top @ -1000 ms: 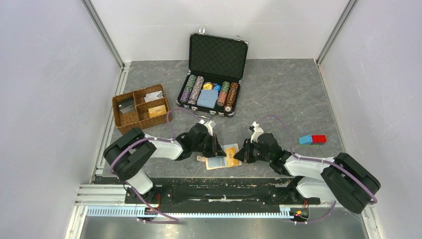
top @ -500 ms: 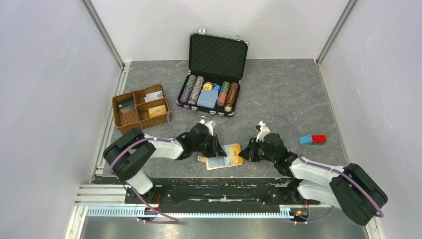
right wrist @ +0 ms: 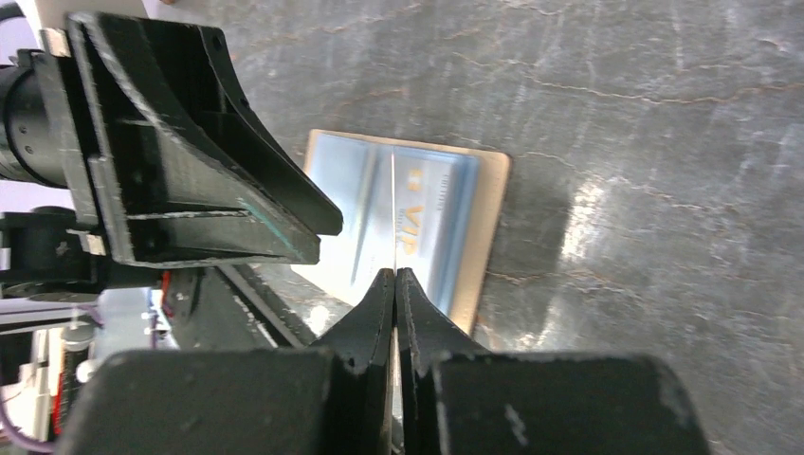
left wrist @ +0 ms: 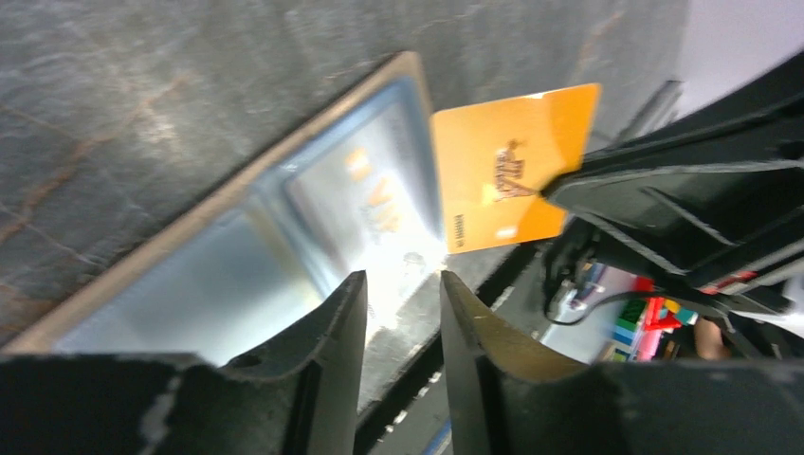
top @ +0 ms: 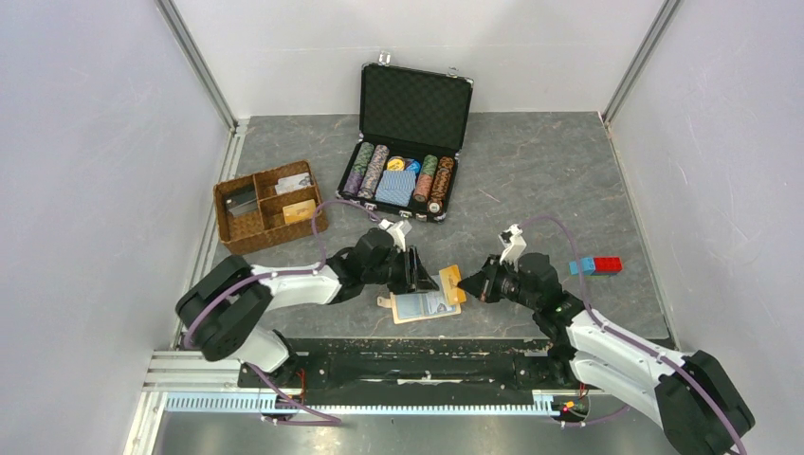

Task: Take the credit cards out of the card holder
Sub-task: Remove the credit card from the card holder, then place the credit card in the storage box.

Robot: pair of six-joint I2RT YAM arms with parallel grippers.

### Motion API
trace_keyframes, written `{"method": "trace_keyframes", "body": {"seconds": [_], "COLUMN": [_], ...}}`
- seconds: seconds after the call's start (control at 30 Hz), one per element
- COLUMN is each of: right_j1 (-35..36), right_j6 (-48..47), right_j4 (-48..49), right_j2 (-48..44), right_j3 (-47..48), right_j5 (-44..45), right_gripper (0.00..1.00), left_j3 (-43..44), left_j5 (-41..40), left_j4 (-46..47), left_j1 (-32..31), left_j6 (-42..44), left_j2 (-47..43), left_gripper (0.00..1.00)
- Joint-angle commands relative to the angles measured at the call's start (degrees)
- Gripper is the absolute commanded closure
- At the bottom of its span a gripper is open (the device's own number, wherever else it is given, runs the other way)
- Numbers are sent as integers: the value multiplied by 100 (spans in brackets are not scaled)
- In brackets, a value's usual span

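Orange card (top: 452, 282) is out of the holder (top: 424, 306), pinched at its edge by the right gripper (top: 471, 283).
The card hangs just over the holder's right end. The holder lies open and flat on the table (top: 550, 171) near the arm bases, with a pale VIP card (right wrist: 431, 204) in its pocket. The left gripper (top: 424, 277) hovers over the holder, fingers apart, holding nothing. Farther back sit a chip case (top: 408, 142) and a basket (top: 268, 206).
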Motion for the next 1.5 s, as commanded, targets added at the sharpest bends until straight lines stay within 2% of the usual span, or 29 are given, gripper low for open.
{"method": "trace_keyframes", "body": {"seconds": [0.0, 0.1, 0.27, 0.33, 0.43, 0.53, 0.57, 0.63, 0.73, 0.87, 0.93, 1.03, 1.1, 1.17, 1.3, 1.33, 1.4, 1.47], "right_j1": [-7, -14, -12, -8, -12, -22, -18, -50, -167, -314, -351, -426, -481, -493, -489, -493, -493, -493], "right_j6": [488, 816, 1317, 1340, 1205, 751, 378, -344, -1063, -1510, -1682, -1885, -1926, -1893, -1566, -1444, -1344, -1297], "right_j4": [505, 900, 1765, 1834, 1940, 1921, 1658, 1053, 413, 55, -86, -270, -238, -133, 303, 472, 604, 648], "right_j2": [-323, -544, -709, -705, -687, -687, -679, -628, -582, -712, -691, -523, -437, -387, -365, -328, -242, -166], "right_j3": [18, -77, -336, -395, -474, -452, -364, -85, 311, 662, 801, 980, 1051, 1106, 1101, 1072, 1027, 973], "right_j5": [-328, -351, -545, -576, -756, -1010, -1049, -1201, -1692, -2326, -2619, -3015, -3349, -3629, -3937, -4033, -4109, -4121], "right_gripper": [100, 100, 100, 100, 99, 86, 82, 72, 65, 54, 47, 40, 40, 44, 66, 69, 69, 66], "left_j3": [363, 382, 142, 101, -86, -202, -219, -268, -326, -343, -402, -415, -354, -297, -173, -127, -47, 11], "left_j5": [41, 56, 443, 572, 687, 884, 988, 1218, 1521, 1745, 1909, 2119, 2221, 2375, 2548, 2554, 2568, 2616], "left_j4": [-77, -55, 893, 1106, 1635, 1924, 1957, 2015, 1729, 782, 609, 353, 157, 39, -154, -213, -345, -368], "left_j1": [-23, -18, -22, -22, -21, -20, -22, -13, -4, -4, -4, -6, -4, -4, -4, -4, -4, -4], "left_j6": [-90, -29, -407, -487, -714, -779, -775, -716, -395, 213, 353, 571, 696, 770, 872, 913, 1007, 1040], "left_j2": [-692, -751, -613, -553, -616, -687, -697, -742, -909, -1276, -1464, -1667, -1730, -1727, -1731, -1735, -1745, -1712], "left_gripper": [50, 45, 41, 50, 74, 95, 98, 98, 98, 98, 98, 98, 98, 98, 98, 98, 98, 98]}}
